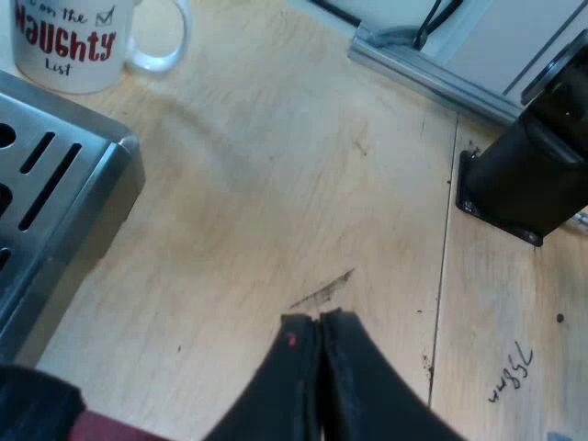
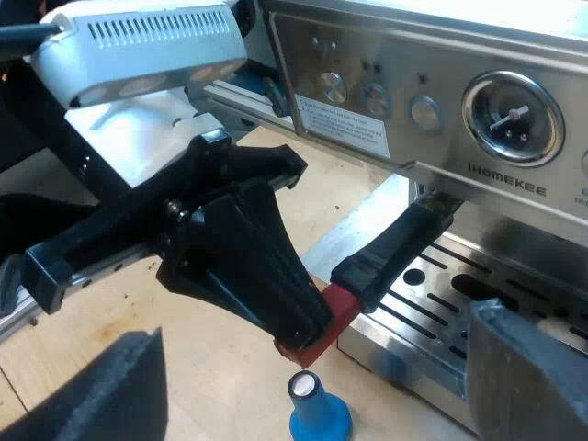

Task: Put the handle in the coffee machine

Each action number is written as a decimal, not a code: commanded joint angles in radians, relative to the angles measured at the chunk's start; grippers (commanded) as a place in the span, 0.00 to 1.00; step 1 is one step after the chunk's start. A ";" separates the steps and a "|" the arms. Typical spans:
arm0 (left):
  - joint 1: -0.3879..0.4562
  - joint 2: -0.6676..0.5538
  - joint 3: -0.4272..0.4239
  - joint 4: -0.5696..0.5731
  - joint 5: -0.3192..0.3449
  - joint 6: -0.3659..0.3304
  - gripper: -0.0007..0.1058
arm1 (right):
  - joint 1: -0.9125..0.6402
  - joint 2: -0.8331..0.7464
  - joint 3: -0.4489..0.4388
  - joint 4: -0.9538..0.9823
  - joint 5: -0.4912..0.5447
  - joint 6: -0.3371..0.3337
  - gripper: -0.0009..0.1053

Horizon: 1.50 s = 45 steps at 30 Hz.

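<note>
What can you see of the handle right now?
The handle is a dark matte bar ending in a red tip. It slopes down and outward from under the espresso machine's steel front, above the drip tray. The left gripper, shut, rests against the red tip. Its metal basket end is hidden.

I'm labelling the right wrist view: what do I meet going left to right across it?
left gripper → handle → pressure gauge. The blue tamper is left out, since it overlaps the gripper.

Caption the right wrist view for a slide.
Left gripper at the red end of the handle fitted in the espresso machine, blue tamper nearby.
</note>
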<state>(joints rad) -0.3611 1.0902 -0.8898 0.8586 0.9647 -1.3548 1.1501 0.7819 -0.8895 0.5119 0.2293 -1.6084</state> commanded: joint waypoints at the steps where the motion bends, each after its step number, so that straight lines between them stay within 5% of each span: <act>1: 0.006 -0.009 -0.004 -0.007 0.018 0.001 0.01 | -0.005 -0.007 -0.008 -0.006 -0.003 -0.003 0.66; 5: 0.029 -0.035 -0.004 0.013 0.007 0.001 0.01 | -0.005 -0.007 -0.008 -0.006 -0.003 -0.003 0.66; 16: 0.123 -0.188 -0.004 0.186 -0.184 0.069 0.01 | -0.005 -0.007 -0.008 -0.006 -0.003 -0.003 0.66; 27: 0.153 -0.335 -0.004 0.186 -0.335 0.049 0.01 | -0.005 -0.007 -0.008 0.006 -0.005 -0.003 0.66; 33: 0.153 -0.437 -0.004 0.242 -0.380 0.027 0.02 | -0.005 -0.007 -0.008 0.125 -0.010 0.064 0.66; 36: 0.153 -0.464 -0.004 0.265 -0.407 0.024 0.11 | -0.005 -0.007 -0.010 0.197 -0.038 0.071 0.66; 40: 0.187 -0.491 -0.004 0.300 -0.445 0.028 0.45 | -0.007 -0.007 -0.022 0.230 -0.055 0.071 0.66; 45: 0.231 -0.501 -0.010 0.321 -0.445 0.028 0.72 | -0.034 -0.007 -0.044 0.234 -0.061 0.072 0.66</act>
<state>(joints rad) -0.1332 0.5961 -0.8898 1.1732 0.5284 -1.3166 1.1305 0.7819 -0.9170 0.7446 0.1750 -1.5325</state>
